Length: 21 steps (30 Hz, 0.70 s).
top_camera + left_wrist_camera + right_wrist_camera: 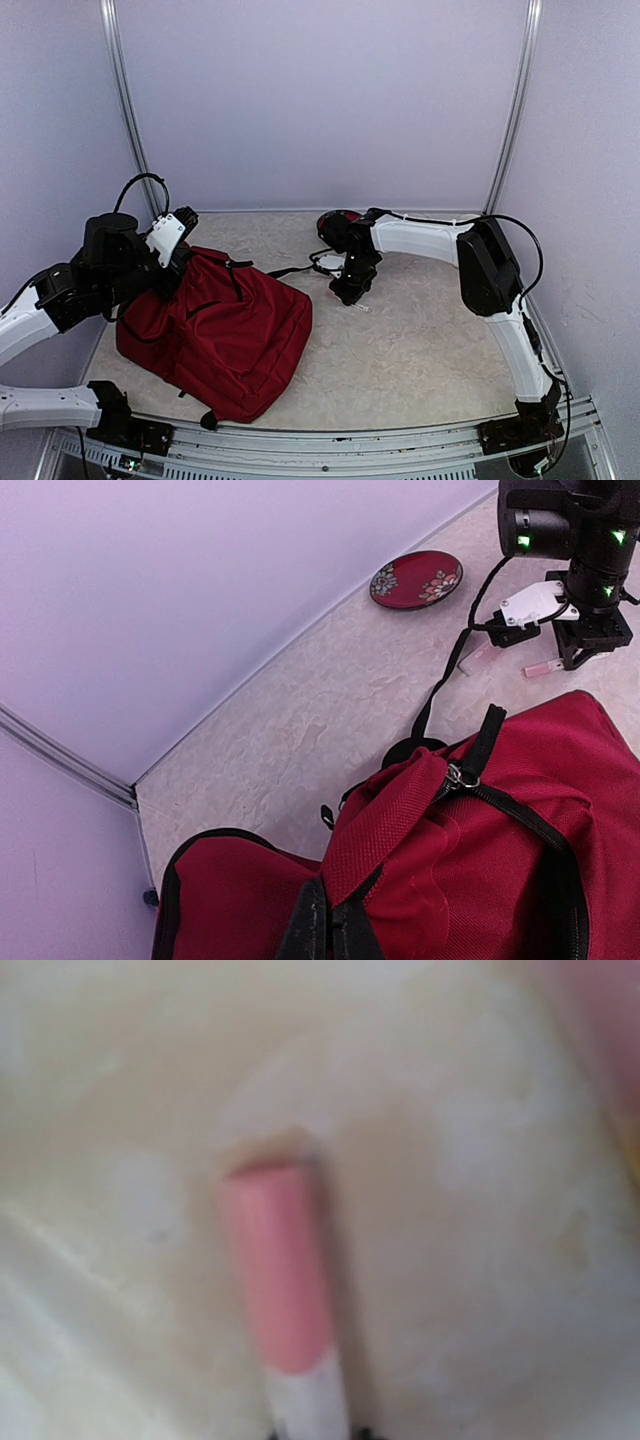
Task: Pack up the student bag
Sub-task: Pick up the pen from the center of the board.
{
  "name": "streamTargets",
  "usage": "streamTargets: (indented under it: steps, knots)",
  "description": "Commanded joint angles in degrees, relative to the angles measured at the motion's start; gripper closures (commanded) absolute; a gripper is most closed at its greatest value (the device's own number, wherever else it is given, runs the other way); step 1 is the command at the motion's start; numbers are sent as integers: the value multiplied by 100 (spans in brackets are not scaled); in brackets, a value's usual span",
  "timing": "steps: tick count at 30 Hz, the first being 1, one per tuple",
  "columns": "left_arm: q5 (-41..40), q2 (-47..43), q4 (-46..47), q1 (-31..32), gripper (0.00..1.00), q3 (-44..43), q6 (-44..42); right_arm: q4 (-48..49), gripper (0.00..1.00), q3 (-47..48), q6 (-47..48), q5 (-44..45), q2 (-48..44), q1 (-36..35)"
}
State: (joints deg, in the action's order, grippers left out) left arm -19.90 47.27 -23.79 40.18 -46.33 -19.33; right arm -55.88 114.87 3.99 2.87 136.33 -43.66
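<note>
The student bag (225, 330), a dark red backpack with black straps, lies at the left of the table. My left gripper (178, 262) is at its top edge, shut on a fold of red fabric and black strap (335, 925) and holding that edge up. My right gripper (350, 293) points down at the table right of the bag. A small pink tube with a white end (275, 1270) lies under it. Its white end runs in between the jaws, which are closing on it. The left wrist view shows the pink tube (542, 667) sticking out beside that gripper (590, 650).
A red flowered plate (416, 579) sits at the back near the wall, partly behind the right arm (420, 238). A second, clear tube (478, 658) lies left of the pink one. A black strap (440, 695) trails from the bag toward them. Walls close in on three sides.
</note>
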Motion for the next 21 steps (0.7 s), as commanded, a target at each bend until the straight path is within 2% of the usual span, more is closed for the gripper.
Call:
streamTargets:
  steps: [1,3,9,16,21]
  knots:
    - [60,-71,755,-28,100,-217,11,-256,88,21,57,143,311,-11]
    - [69,-53,773,-28,100,-211,9,-265,94,5,58,137,283,-19]
    - [84,-13,784,-28,100,-208,8,-113,100,-99,7,160,-6,-19]
    - [124,-25,795,-28,100,-193,6,746,100,-661,-73,-286,-808,-15]
    - [130,-33,804,-28,100,-185,-18,949,100,-826,-82,-467,-1214,-2]
